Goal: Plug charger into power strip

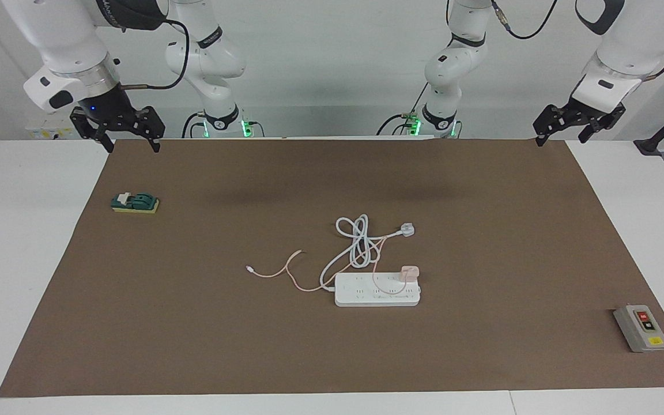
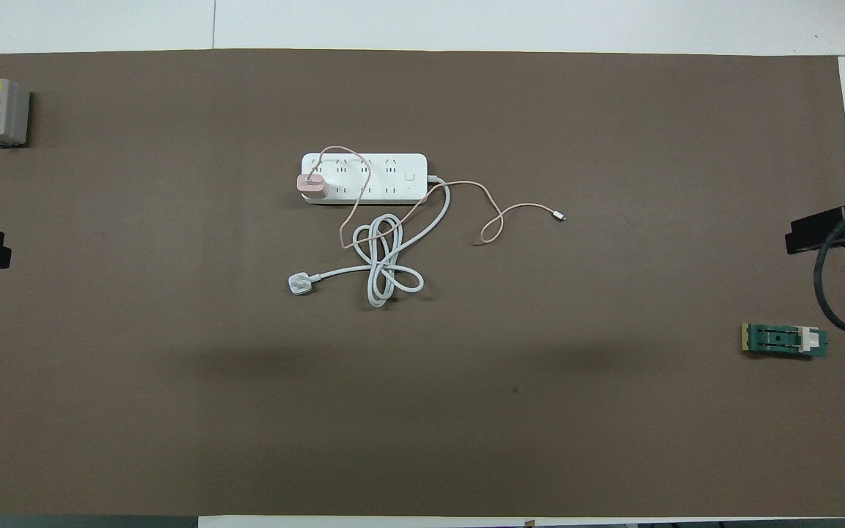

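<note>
Charger (image 1: 410, 272) well apart from both grippers

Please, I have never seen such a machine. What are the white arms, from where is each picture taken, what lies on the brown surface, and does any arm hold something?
Two white robot arms stand at a table, each ending in a black two-fingered tool. One picture faces them from across the table; the other looks down from above their end. The left tool and the right tool hang open and empty over the brown mat's left and right edges. Mid-mat lies a flat white power strip with a small pink cube charger sitting on it; its thin pink cable trails away. A coiled white cord ends in a white plug. A grey button box and a small green block lie at opposite ends.
</note>
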`<state>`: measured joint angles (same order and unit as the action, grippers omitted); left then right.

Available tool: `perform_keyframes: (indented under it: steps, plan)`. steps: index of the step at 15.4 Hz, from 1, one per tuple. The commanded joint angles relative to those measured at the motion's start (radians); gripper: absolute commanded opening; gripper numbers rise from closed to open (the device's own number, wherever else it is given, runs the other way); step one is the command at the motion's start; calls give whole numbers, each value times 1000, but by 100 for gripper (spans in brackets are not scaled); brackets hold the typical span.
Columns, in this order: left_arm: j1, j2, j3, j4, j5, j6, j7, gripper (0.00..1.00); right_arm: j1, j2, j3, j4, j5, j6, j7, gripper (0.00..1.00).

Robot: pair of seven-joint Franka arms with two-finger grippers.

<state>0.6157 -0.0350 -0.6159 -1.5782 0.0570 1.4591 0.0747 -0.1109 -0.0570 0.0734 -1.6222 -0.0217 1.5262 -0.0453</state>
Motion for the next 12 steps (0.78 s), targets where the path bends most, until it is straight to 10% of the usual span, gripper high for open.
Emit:
perform_keyframes:
  steps: [1, 4, 12]
  plan:
    - [-94, 55, 57, -5, -6, 32, -16, 100, -9, -20, 9, -19, 26, -8, 10, 100]
    - [-445, 92, 477, 41, -16, 36, -13, 100, -9, -20, 9, -19, 26, -8, 10, 100]
    - [-447, 92, 463, 41, -14, 26, -18, 100, -7, -20, 11, -19, 26, -8, 10, 100]
